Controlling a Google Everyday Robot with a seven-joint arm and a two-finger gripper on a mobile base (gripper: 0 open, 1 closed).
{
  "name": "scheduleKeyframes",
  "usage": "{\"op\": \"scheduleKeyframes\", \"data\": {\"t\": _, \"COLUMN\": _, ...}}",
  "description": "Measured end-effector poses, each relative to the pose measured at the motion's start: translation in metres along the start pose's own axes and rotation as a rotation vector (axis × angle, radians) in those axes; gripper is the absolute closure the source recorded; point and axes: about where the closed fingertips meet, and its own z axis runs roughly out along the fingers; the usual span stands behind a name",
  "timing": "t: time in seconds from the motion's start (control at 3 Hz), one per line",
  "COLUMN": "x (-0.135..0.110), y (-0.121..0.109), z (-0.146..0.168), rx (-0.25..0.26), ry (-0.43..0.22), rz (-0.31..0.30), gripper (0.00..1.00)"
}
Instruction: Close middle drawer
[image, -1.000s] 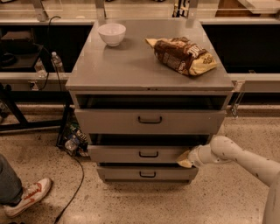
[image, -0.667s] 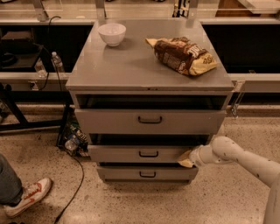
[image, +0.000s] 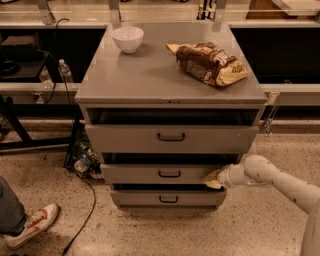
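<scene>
The middle drawer (image: 150, 174) is the low grey front panel with a small dark bar handle (image: 169, 174), between the taller top drawer (image: 125, 138) and the lowest drawer (image: 150, 198). It stands slightly out from the cabinet, with a dark gap above it. My gripper (image: 214, 178) is at the end of the white arm coming in from the right, and it rests against the right end of the middle drawer's front panel.
The grey cabinet top (image: 150, 75) carries a white bowl (image: 127, 38) and a brown snack bag (image: 209, 63). A person's shoe (image: 31, 226) is on the floor at the lower left. Cables and clutter (image: 82, 155) lie left of the cabinet. A shelf rail runs behind.
</scene>
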Motion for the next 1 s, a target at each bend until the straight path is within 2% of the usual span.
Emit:
{"op": "scheduleKeyframes", "data": {"t": 0.67, "x": 0.0, "y": 0.001, "z": 0.0, "rx": 0.001, "ry": -0.002, "rz": 0.001, "gripper": 1.0}}
{"op": "scheduleKeyframes", "data": {"t": 1.0, "x": 0.009, "y": 0.02, "z": -0.014, "rx": -0.012, "ry": -0.003, "rz": 0.035, "gripper": 1.0}}
